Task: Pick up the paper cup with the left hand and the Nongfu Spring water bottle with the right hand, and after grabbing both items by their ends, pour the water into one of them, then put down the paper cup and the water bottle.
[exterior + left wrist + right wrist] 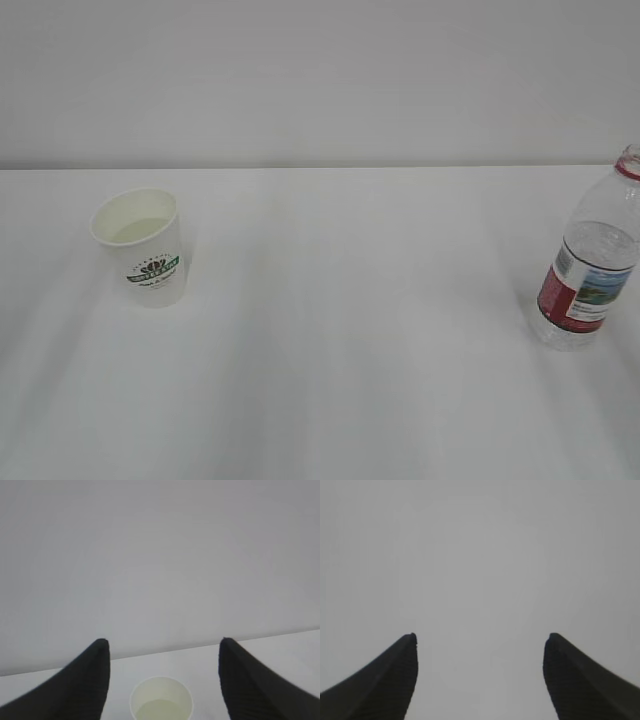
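Note:
The paper cup [142, 246] stands upright on the left of the white table [350, 330], green logo facing me, with pale liquid in its bottom. From the left wrist view the cup [161, 699] sits below and between the two black fingers of my left gripper [164, 642], which is open and not touching it. The Nongfu Spring water bottle [592, 262] stands upright at the right edge of the exterior view, partly filled, red neck ring on top. My right gripper [480, 637] is open and sees only blank grey; the bottle is out of that view. Neither arm shows in the exterior view.
A plain pale wall [320, 80] rises behind the table's far edge. Only the cup and the bottle stand on the tabletop.

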`<state>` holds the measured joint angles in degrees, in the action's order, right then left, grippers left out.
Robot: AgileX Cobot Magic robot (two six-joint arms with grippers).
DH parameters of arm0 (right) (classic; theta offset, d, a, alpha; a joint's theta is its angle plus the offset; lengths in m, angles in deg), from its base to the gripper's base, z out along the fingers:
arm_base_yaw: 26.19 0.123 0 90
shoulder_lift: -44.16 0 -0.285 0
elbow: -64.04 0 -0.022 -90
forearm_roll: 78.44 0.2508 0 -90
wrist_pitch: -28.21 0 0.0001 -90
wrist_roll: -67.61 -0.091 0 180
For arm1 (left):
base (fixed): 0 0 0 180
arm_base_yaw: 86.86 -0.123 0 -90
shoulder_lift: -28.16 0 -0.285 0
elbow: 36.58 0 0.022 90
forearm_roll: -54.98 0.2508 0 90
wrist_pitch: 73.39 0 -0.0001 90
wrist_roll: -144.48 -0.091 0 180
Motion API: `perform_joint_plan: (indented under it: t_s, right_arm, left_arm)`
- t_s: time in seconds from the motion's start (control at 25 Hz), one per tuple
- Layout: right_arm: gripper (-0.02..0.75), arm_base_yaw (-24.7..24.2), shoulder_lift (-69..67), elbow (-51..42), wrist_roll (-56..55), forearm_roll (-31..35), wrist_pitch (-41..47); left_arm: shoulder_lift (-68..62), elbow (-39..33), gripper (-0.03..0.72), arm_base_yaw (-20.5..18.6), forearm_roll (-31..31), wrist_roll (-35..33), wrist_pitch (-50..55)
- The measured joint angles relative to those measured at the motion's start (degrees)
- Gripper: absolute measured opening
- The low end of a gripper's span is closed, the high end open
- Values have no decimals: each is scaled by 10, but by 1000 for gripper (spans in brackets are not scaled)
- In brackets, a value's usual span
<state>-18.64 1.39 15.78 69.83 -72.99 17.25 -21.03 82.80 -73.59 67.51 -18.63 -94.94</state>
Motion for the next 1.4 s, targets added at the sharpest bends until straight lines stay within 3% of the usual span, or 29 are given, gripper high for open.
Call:
perform_joint_plan:
  t_s: [0.28,0.76,1.08,1.4]
  right_arm:
    - [589,0,43,0,0,0,62]
    - [589,0,127,4,0,-5,175]
    - [588,0,192,40,1,-67,315]
    - [588,0,238,76,1,-104,455]
  left_arm:
    - [75,8,498,0,0,0,95]
    - [150,103,498,0,-4,0,335]
    - [213,137,496,0,-4,0,415]
    - [266,137,446,0,-4,0,481]
